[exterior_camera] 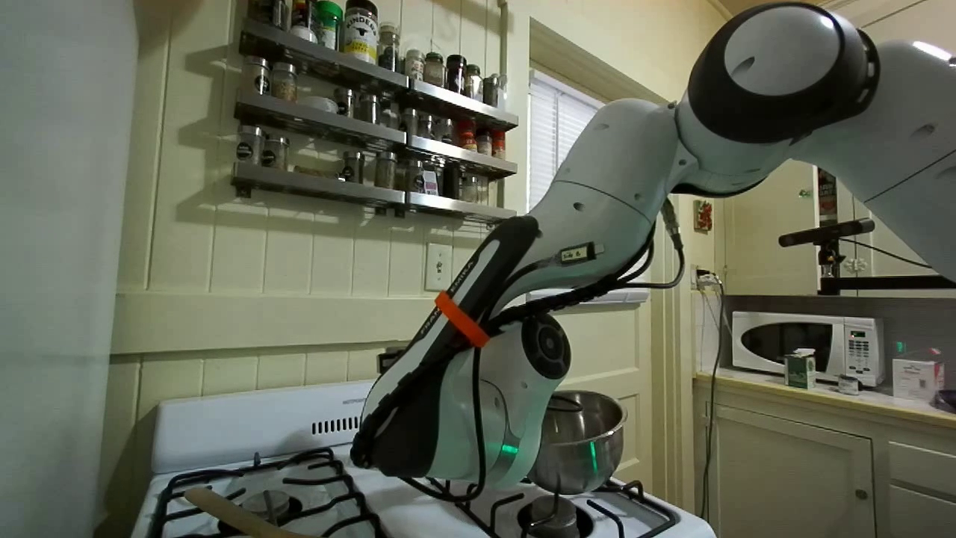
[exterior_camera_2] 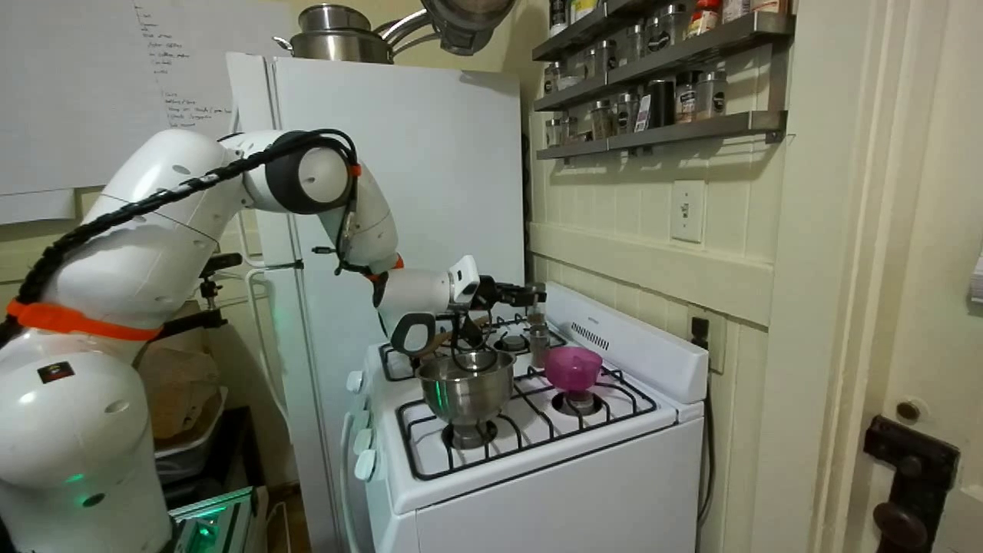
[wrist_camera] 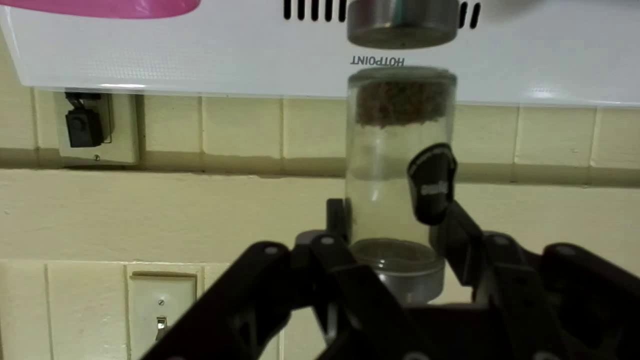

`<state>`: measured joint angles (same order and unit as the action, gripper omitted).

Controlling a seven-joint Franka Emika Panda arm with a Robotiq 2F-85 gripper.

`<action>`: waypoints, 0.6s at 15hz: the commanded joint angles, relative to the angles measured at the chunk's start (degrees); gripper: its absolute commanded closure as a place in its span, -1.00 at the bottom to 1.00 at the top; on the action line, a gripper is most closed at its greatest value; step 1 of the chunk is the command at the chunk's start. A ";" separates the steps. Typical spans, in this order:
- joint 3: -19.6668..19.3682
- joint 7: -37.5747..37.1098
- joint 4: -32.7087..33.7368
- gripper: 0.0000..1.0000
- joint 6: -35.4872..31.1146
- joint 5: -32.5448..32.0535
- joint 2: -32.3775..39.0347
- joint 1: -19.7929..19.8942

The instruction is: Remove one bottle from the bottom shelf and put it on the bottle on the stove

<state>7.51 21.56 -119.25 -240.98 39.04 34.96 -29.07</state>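
Stove [wrist_camera: 225,55] behind bottle [wrist_camera: 387,185], label [wrist_camera: 432,185] illegible

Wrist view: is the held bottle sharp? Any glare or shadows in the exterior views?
Wrist view: the held bottle has a clear outline but smeared label lettering; the gripper looks soft; both exterior views: green glint on the steel bowl; an exterior view: shadows beside the spice rack.

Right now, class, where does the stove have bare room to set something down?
Bare: the stove's middle strip, between steel bowl and wooden handle, and the burner between that handle and back panel. Crowded: the strip's rear beside the pink bowl, where the gripper holds a bottle over a standing jar.
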 commanded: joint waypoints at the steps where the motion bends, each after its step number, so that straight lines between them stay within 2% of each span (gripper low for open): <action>1: 0.46 -0.61 -0.62 0.50 -0.76 1.22 0.07 -0.01; 9: 0.50 -1.07 -0.66 0.50 0.02 0.90 0.22 0.55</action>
<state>7.53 21.45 -119.36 -240.97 39.07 35.05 -28.78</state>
